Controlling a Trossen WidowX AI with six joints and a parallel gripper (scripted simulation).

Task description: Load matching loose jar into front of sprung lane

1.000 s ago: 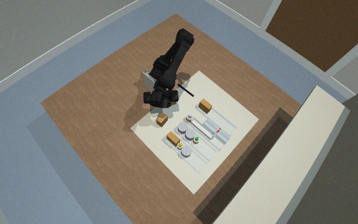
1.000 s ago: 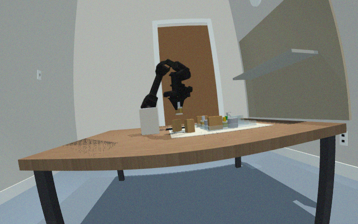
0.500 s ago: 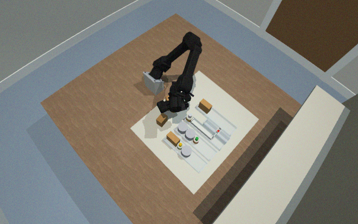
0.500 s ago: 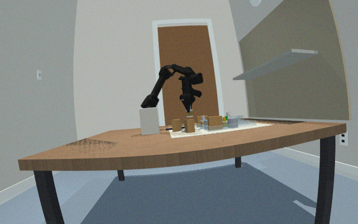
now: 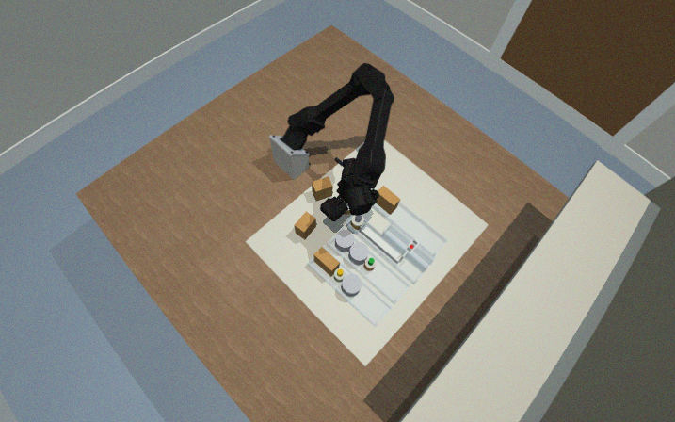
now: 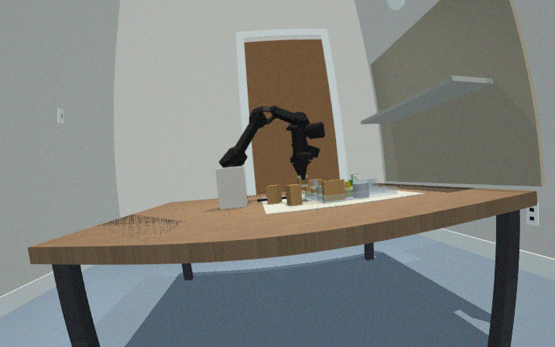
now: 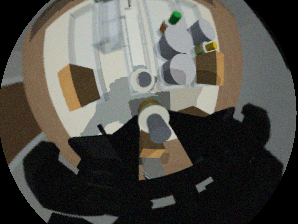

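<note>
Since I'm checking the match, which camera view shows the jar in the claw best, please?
The wrist view: the jar appears large between the claw's fingers. The exterior shows it tiny; the top hides it behind the arm.

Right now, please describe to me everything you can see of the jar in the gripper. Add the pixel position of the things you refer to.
The jar [image 6: 303, 183] [image 7: 153, 111] is small and round, with a grey cap, a wide white part below it and a mustard-coloured band lower down. The material looks smooth, but I cannot name it. It seems roughly upright, cap up, gripped between the fingers of the gripper [image 5: 349, 208] [image 6: 303, 177] [image 7: 156, 121], near the similar jar [image 5: 358, 221] [image 7: 142, 80] in the lane. Whether its base touches anything, I cannot tell.
</note>
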